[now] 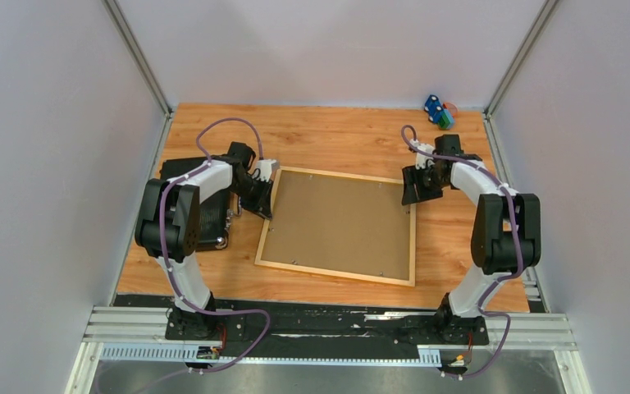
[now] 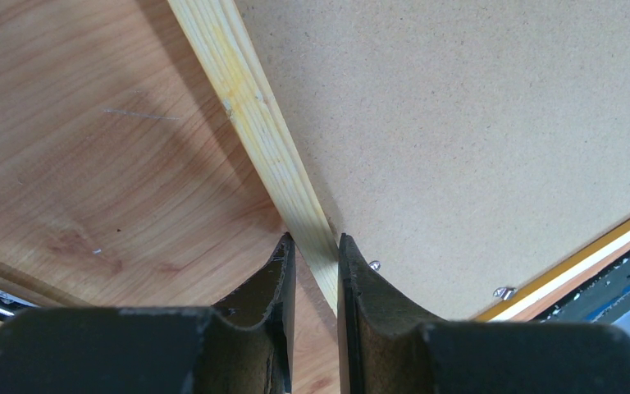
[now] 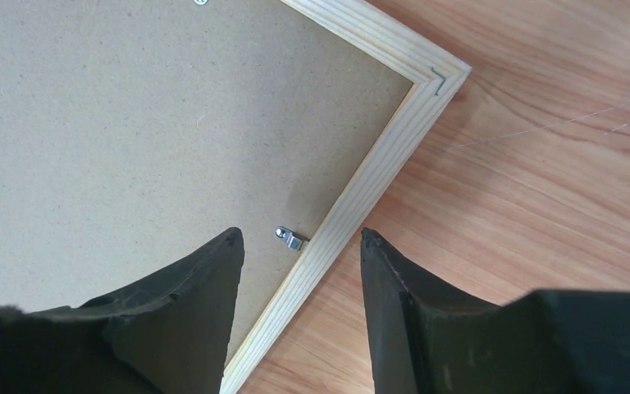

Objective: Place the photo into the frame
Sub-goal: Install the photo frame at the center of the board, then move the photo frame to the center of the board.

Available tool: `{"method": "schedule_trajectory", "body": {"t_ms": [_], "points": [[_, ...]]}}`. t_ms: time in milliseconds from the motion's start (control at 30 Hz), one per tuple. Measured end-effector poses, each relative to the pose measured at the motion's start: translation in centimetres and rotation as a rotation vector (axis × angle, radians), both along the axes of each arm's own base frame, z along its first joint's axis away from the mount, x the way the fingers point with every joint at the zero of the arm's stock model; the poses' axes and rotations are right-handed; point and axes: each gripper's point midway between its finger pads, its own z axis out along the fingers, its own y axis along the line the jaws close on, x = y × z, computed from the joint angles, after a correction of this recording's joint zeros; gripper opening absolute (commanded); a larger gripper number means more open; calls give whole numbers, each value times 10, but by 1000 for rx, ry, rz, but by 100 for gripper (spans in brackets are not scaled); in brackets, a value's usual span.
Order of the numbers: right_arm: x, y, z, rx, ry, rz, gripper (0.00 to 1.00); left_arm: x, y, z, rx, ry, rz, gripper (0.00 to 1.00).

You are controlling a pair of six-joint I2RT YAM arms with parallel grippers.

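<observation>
The frame (image 1: pixel 334 275) of light wood lies back side up in the middle of the table, with the plain brown backing board (image 1: pixel 340 222) set in it. The photo is hidden. My left gripper (image 1: pixel 264 197) is at the middle of the frame's left side, its jaws shut on the left rail (image 2: pixel 254 115). My right gripper (image 1: pixel 414 190) is at the far right corner, open, with its fingers astride the right rail (image 3: pixel 377 164), one over the board and one over the table. A small metal clip (image 3: pixel 291 238) sits between them.
A black rectangular case (image 1: pixel 205 209) lies left of the frame, under my left arm. Small blue and green toys (image 1: pixel 438 111) sit at the back right corner. Grey walls close in the table on three sides.
</observation>
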Motion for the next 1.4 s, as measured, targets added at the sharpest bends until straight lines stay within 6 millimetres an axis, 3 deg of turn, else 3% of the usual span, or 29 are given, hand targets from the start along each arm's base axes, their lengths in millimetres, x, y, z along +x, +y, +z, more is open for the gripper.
{"method": "schedule_trajectory", "body": {"t_ms": [333,533,700,833,967,1233,1400], "points": [[-2,-12,-10,21,40,-47,51,0,0,0,0,0,0,0],[-2,-13,-14,43,58,-66,40,0,0,0,0,0,0,0],[-4,-18,-30,78,121,-110,35,0,0,0,1,0,1,0],[2,-16,-31,110,138,-127,23,0,0,0,1,0,1,0],[6,-14,-30,130,168,-144,18,0,0,0,1,-1,1,6],[50,-13,-29,174,171,-158,17,5,-1,0,3,-3,18,2],[85,-15,-27,185,138,-164,18,26,-6,1,-3,-6,48,0]]}}
